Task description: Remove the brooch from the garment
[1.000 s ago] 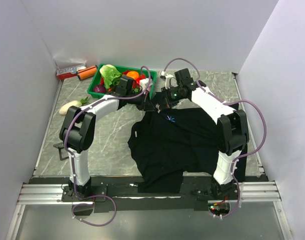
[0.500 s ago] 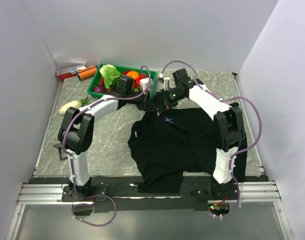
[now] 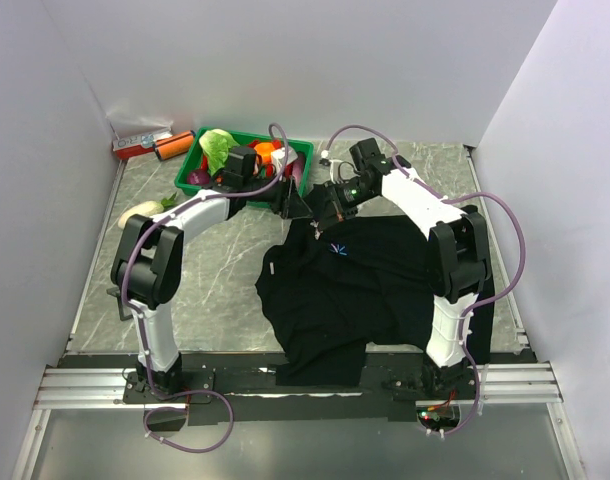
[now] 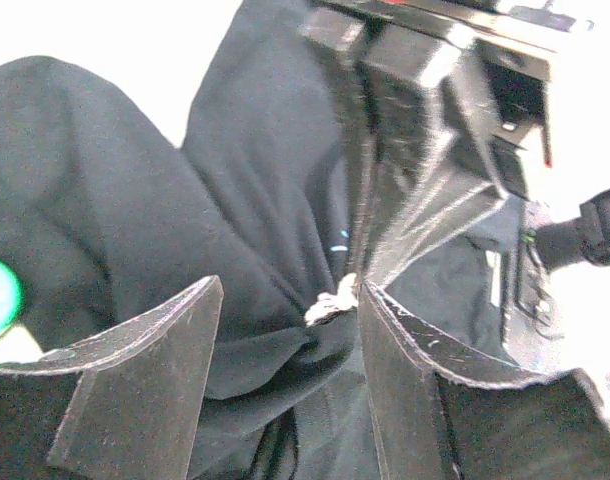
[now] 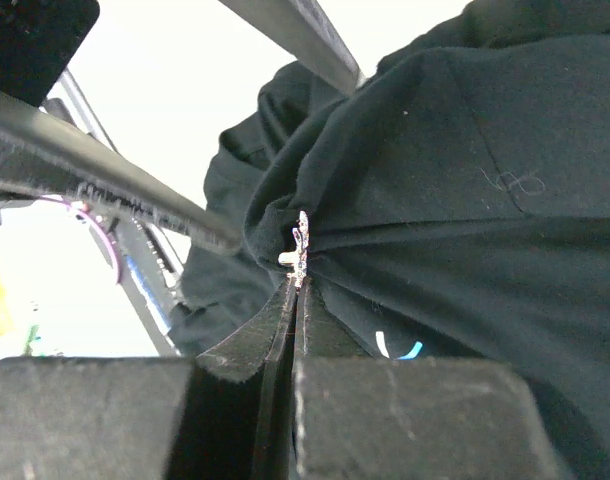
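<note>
Toward the far left corner of the desk (image 3: pixel 215 270) sits a green tray (image 3: pixel 297 145) of vegetables. Just right of it hangs the left gripper (image 4: pixel 288 300), jaws apart, 1 on each side of a raised fold of the garment (image 3: pixel 355 290), clamping nothing. Next is the brooch (image 5: pixel 300 250), a silvery speck on that fold, near the middle of the far edge. The right gripper (image 5: pixel 296 288) has its jaws together, apparently pinching the brooch's lower end. Cloth tents toward it, so I'd say the pin is caught but not yet out; pulling it free remains.
</note>
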{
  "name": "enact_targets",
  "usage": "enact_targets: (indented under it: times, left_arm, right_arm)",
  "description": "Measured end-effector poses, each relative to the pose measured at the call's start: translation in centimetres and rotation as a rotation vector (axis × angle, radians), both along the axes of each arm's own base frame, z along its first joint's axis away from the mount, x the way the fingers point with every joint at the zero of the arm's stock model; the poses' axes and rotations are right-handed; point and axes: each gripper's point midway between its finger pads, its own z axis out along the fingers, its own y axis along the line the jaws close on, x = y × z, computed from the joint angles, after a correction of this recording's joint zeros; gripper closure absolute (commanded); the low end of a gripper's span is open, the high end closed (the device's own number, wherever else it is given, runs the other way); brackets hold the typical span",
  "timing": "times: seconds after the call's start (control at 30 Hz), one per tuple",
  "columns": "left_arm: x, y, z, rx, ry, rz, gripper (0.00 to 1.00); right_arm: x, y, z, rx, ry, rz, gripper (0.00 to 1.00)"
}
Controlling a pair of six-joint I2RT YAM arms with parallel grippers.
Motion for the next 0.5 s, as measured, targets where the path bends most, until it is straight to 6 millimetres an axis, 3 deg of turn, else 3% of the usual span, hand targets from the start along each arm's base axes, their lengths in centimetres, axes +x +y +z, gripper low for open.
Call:
enact_targets:
  times: [0.27, 0.5]
  left_arm:
    - [-2.3, -0.7, 1.0, -0.069, 0.011, -0.138, 0.37]
    - [-3.6, -1.4, -1.8, -0.047, 0.018, -0.237, 0.36]
  right_arm:
    - [-0.4, -0.1, 0.3, 0.025, 0.014, 0.016, 1.0]
    - [-0.7, -0.5, -1.2, 0.012, 0.066, 0.042, 1.0]
